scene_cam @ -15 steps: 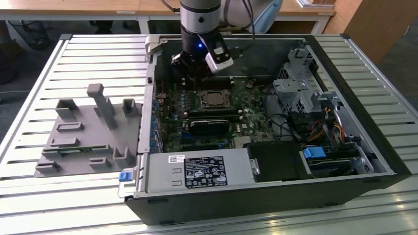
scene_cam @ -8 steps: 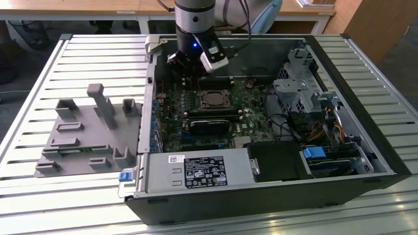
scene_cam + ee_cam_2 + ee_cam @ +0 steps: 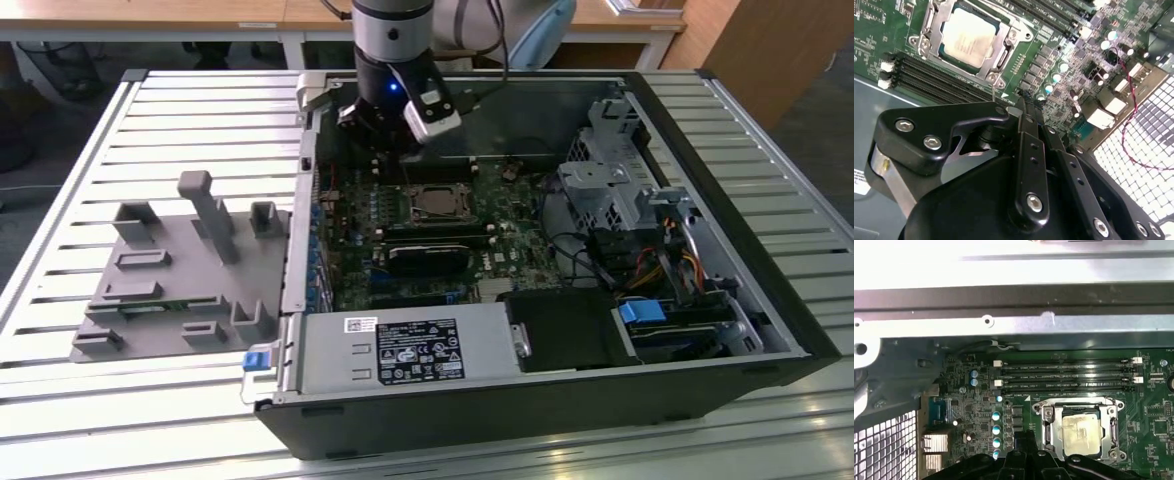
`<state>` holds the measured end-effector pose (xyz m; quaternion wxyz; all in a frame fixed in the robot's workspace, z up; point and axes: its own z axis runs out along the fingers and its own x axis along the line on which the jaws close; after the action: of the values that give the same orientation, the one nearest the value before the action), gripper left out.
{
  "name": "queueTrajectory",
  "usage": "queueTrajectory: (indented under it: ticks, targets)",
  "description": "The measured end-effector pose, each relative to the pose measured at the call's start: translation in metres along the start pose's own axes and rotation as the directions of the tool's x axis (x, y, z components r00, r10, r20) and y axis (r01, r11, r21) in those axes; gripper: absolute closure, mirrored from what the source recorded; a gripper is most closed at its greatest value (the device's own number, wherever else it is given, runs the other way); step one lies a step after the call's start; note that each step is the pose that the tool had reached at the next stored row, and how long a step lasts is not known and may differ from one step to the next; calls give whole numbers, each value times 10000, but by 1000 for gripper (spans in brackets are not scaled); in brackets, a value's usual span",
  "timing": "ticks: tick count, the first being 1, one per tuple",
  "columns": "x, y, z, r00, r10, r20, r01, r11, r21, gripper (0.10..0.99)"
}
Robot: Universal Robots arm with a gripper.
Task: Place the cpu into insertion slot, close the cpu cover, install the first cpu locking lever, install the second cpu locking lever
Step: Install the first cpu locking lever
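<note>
The gripper [image 3: 1021, 102] hangs over the green motherboard [image 3: 1064, 55], fingers clenched together on nothing; just beyond and below its tips the cpu [image 3: 968, 35] lies flat in the insertion slot [image 3: 995, 19], silver face up; the cpu cover [image 3: 936, 22] is folded down, framing the chip; long black memory slots [image 3: 929, 75] run alongside the socket.

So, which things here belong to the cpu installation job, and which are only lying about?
Job: silver-grey square cpu, seated; thin silver metal frame cpu cover around it; black pincer hovering nearby.
Lying about: grey plastic fixture block at the exterior view's left; long black memory slots; labelled silver power supply box.
</note>
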<state>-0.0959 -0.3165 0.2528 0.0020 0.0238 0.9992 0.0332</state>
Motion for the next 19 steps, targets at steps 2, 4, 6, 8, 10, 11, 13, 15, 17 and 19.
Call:
queueTrajectory:
  ticks: [2,4,6,8,10,11,13,15,17,19]
  targets:
    - [4,17,-1,10000,0,3,0,10000,0,980]
    - [6,33,0,10000,0,5,0,10000,0,980]
    - [7,52,0,10000,0,7,0,10000,0,980]
    - [8,74,0,10000,0,8,0,10000,0,980]
    - [9,93,-1,10000,0,9,0,10000,1,980]
    - [10,105,-1,10000,0,10,0,10000,0,980]
    - [11,122,-1,10000,0,13,0,10000,0,980]
    - [12,139,-1,10000,-1,16,1,10000,-1,980]
    - [13,153,-1,10000,-1,20,1,10000,-1,980]
    - [13,167,0,10000,-1,24,1,10000,0,980]
